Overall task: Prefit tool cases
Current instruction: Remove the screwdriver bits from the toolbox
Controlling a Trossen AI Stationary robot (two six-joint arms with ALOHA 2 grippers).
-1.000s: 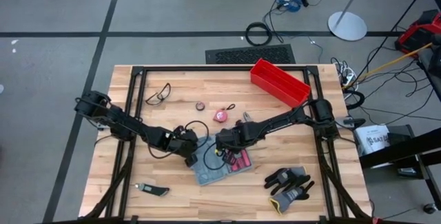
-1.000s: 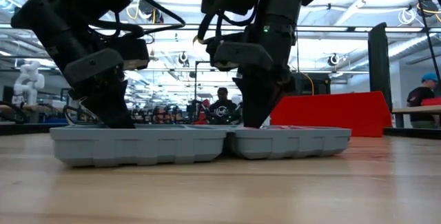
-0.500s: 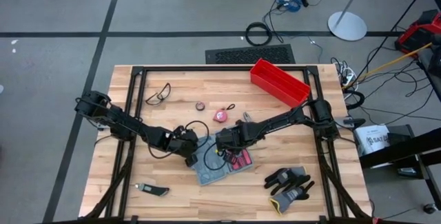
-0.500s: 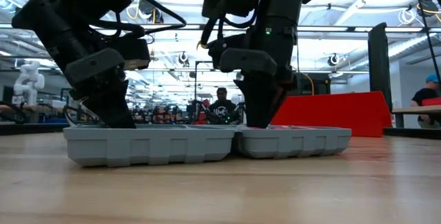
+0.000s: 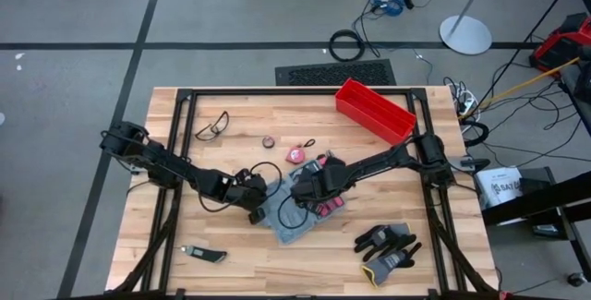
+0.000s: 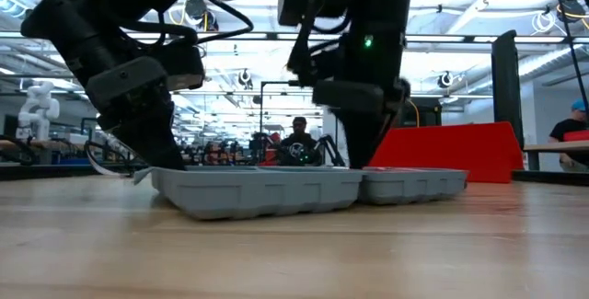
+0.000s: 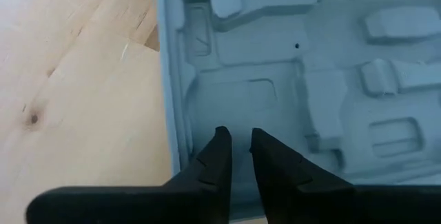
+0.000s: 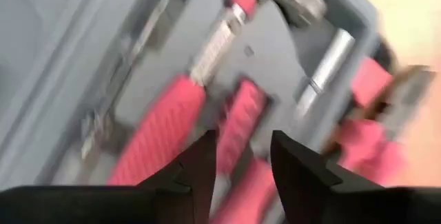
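Note:
The grey-blue tool case point(image 5: 294, 222) lies open and flat on the wooden table, seen edge-on in the low view point(image 6: 267, 193). One half is bare moulded grey point(image 7: 289, 79). The other holds red-handled tools point(image 8: 165, 127). My left gripper point(image 7: 238, 141) points down into the bare half near a corner point(image 5: 261, 210), with a narrow gap between its fingertips and nothing visible in it. My right gripper point(image 8: 241, 148) hangs open just above the tools point(image 5: 310, 196), touching nothing. My left gripper reaches from above, slanting, into the bare half of the case near its corner point(image 7: 186, 114). The case's wall hides the fingertips in the low view point(image 6: 156, 156), so I cannot tell whether they touch the moulded floor.
A red bin point(image 5: 374, 111) stands at the far right. Black-and-grey gloves point(image 5: 388, 249) lie near right, safety glasses point(image 5: 212, 125) far left, and a pink tape measure point(image 5: 295, 155) just beyond the case. A small knife point(image 5: 203, 254) lies near left. People stand in the room behind point(image 6: 296, 143).
The case has turned about on the table. Its tool half has swung toward the far right, and in the low view its left end has slid right to my left gripper. My right gripper has risen a little, tipped and shifted right above the tools.

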